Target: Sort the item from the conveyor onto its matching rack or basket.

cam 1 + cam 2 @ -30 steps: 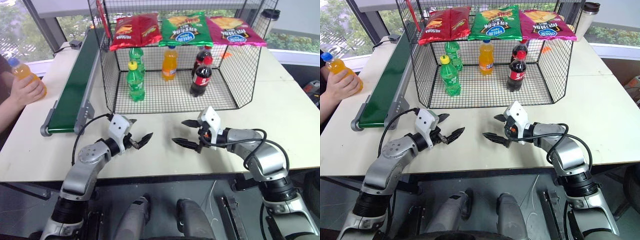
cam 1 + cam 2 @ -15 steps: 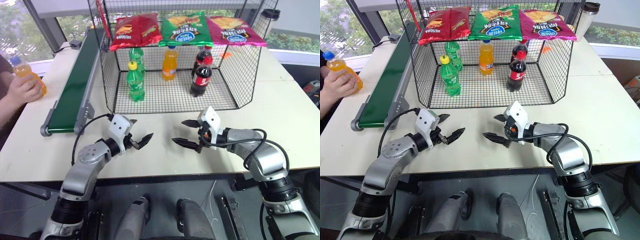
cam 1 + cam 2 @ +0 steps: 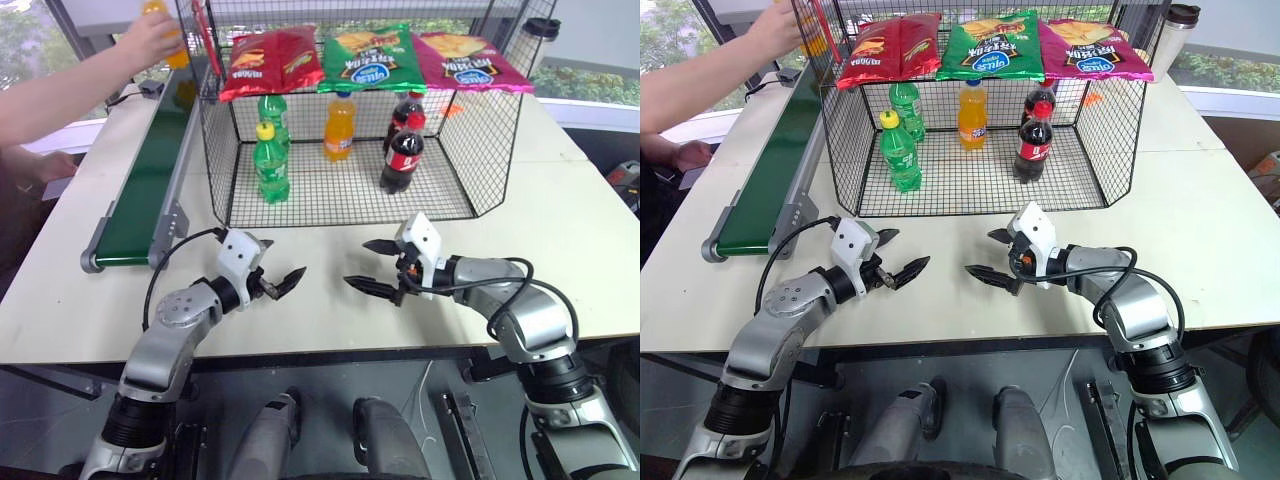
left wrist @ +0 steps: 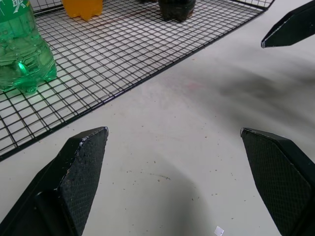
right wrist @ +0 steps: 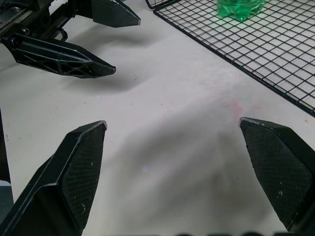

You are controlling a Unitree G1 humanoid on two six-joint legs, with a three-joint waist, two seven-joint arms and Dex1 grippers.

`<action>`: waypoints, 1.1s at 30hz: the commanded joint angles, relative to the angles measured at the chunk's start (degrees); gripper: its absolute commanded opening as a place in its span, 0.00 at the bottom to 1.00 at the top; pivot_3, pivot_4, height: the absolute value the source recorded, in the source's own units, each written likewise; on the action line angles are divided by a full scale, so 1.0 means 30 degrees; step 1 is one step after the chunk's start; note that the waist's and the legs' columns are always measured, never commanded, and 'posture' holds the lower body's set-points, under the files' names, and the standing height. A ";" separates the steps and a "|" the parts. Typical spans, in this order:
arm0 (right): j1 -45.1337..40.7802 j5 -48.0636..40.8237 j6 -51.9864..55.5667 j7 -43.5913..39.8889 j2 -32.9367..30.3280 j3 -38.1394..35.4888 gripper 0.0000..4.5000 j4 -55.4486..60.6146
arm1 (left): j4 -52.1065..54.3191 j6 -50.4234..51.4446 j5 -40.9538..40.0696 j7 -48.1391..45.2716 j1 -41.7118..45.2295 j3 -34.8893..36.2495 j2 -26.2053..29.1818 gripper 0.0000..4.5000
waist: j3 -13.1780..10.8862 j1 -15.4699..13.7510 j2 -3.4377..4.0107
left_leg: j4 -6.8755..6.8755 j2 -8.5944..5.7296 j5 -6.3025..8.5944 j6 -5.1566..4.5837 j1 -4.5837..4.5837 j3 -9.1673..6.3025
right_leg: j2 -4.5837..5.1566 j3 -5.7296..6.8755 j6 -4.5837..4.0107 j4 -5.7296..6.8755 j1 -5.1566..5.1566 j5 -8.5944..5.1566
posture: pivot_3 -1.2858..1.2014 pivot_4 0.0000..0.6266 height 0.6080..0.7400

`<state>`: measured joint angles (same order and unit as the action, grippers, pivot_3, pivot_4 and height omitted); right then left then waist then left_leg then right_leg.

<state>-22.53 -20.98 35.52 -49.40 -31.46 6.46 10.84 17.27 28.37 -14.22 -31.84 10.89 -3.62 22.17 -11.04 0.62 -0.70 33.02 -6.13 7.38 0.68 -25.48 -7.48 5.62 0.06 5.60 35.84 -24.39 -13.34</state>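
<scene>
Between both spread hands (image 3: 284,279) (image 3: 373,268) lies bare table (image 3: 330,310).

The wire-mesh cage (image 3: 460,150) is thin black metal. The table (image 4: 197,128) is matt, off-white and finely speckled. The chip bags (image 3: 375,57) are glossy foil. The finger pads (image 5: 81,167) are black with cross-hatched texture. The conveyor (image 3: 150,180) belt is matt dark green.

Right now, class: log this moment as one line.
bottle: in person's hand, above conveyor | left pincer: open, empty | right pincer: open, empty
</scene>
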 commanded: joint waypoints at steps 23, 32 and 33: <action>-0.0209 -0.0205 -0.0190 -0.0270 -0.0187 -0.0267 0.99 0.0309 | 0.0729 -0.0300 -0.0120 0.0097 -0.0143 -0.0078 -0.0008 1.00 | 0.0000 -0.0001 0.0000 | -0.0003 0.0000 0.0001 -0.0001 -0.0005 0.0000 | 0.0001 0.0001 0.0001 -0.0012 0.0000 -0.0001 | 0.52 0.24 0.98; -0.0294 -0.0391 -0.0054 -0.0360 -0.0127 -0.0260 0.99 0.0520 | 0.1087 -0.0124 -0.0221 0.0116 -0.0329 0.0034 0.0072 1.00 | 0.0000 0.0001 0.0000 | -0.0004 0.0000 0.0002 -0.0003 -0.0006 0.0000 | 0.0000 0.0000 -0.0002 -0.0017 0.0000 0.0001 | 0.52 0.24 0.98; -0.0306 -0.0450 -0.0026 -0.0424 -0.0128 -0.0251 0.99 0.0574 | 0.1181 -0.0077 -0.0244 0.0123 -0.0375 0.0083 0.0103 1.00 | 0.0000 -0.0001 0.0000 | -0.0004 0.0000 0.0002 -0.0003 -0.0006 0.0000 | 0.0000 0.0000 -0.0004 -0.0017 0.0000 0.0003 | 0.52 0.24 0.98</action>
<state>-22.53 -21.15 35.82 -50.10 -31.58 6.46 10.85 18.06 28.33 -14.31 -31.53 9.60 -3.74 22.17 -11.04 0.62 -0.70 33.01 -6.13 7.39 0.67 -25.49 -7.48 5.62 0.06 5.59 35.78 -24.39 -13.33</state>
